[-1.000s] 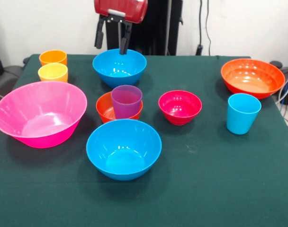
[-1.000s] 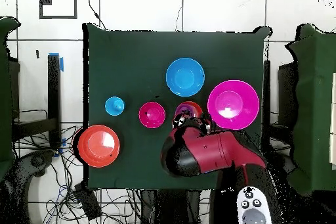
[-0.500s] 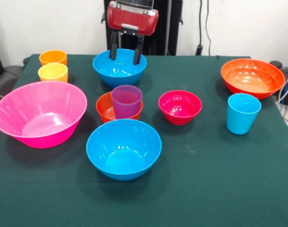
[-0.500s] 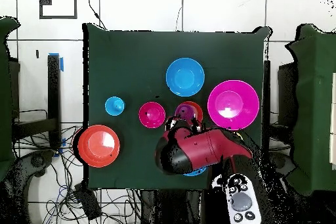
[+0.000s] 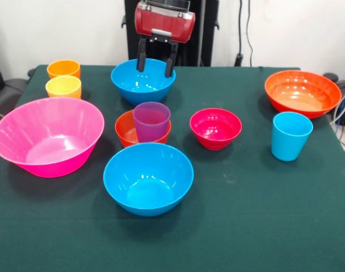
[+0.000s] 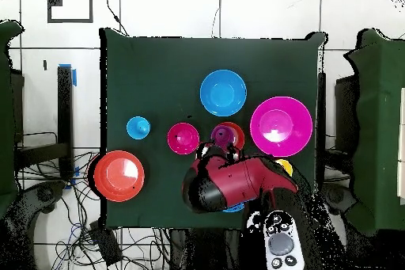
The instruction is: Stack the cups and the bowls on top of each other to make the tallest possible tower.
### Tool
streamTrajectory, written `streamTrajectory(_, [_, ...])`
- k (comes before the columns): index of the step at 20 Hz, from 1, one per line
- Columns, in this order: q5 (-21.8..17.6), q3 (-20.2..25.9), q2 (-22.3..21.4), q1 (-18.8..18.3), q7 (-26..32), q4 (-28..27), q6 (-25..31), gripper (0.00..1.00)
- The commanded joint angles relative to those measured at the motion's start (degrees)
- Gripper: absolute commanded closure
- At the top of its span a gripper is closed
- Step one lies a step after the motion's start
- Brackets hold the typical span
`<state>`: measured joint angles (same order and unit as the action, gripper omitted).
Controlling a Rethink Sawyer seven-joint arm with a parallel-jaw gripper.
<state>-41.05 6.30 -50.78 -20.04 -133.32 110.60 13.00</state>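
Observation:
My gripper is open and empty, its two dark fingers hanging above the purple cup's far side. A purple cup stands inside a small orange bowl at mid-table. Around them are a near blue bowl, a large pink bowl, a magenta-red bowl, a wide orange-red bowl, a light blue cup, an orange cup and a yellow cup. In the overhead view the red arm covers the far blue bowl.
The green table carries everything. The black pedestal stands behind its far edge. In the overhead view cables lie on the floor around the table.
The gripper has moved to the right in the front view and dropped a little. The cups and bowls have not moved.

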Motion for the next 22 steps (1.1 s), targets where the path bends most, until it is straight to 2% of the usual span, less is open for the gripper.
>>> streamTrajectory(1, [-1.8, -0.3, 0.7, 1.7, -1.2, 2.7, -0.6, 0.0])
streamTrajectory(8, [-1.5, -2.0, 0.9, 2.9, -3.0, 4.1, -2.3, 0.0])
streamTrajectory(14, [-0.2, -5.4, 2.5, 6.9, -6.6, 5.4, -5.4, 0.0])
streamTrajectory(18, [1.9, -6.4, 3.2, 9.2, -8.2, 6.7, -6.7, 0.0])
streamTrajectory(22, [4.4, -8.8, 5.7, 12.5, -11.1, 7.4, -9.8, 0.0])
